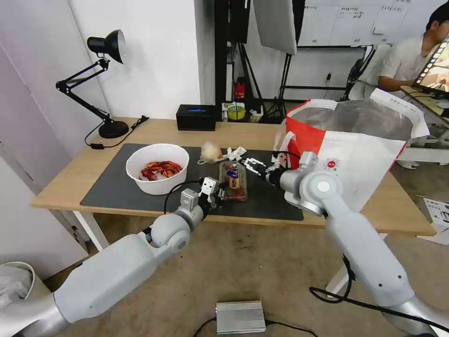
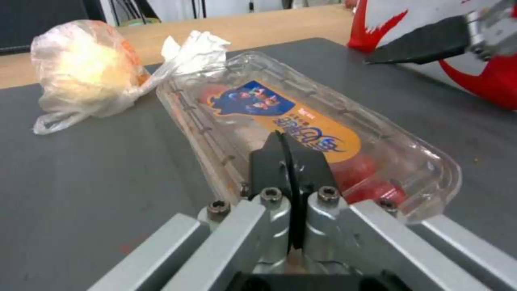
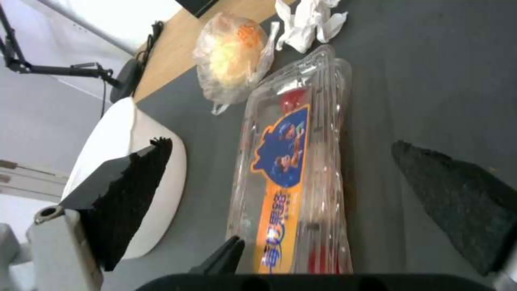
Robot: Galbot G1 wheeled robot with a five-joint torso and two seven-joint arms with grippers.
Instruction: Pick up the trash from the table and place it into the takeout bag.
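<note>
A: Where is the clear plastic tray (image 1: pixel 233 180) now?

B: It lies flat on the dark grey mat (image 1: pixel 117 187) of the wooden table (image 1: pixel 65 180), between the white bowl with crayfish shells (image 1: pixel 157 168) and the takeout bag (image 1: pixel 355 140). It has an orange and blue label on the lid.

A: And the left gripper (image 1: pixel 213 189)?

B: It is at the left long side of the tray. In the left wrist view its two black fingers (image 2: pixel 274 161) are pressed together, and their tips lie over the left edge of the tray lid. If they pinch the edge, I cannot tell.

A: The right gripper (image 1: pixel 255 164)?

B: It hovers just beside the tray, on the bag side. In the right wrist view its fingers (image 3: pixel 135 190) are spread wide, with the tray seen between them.

A: The other trash?

B: The wrapped ball (image 1: pixel 211 151) and the crumpled tissue (image 1: pixel 235 152) lie on the mat just behind the tray, close to each other. The bag stands open at the right end of the table.
</note>
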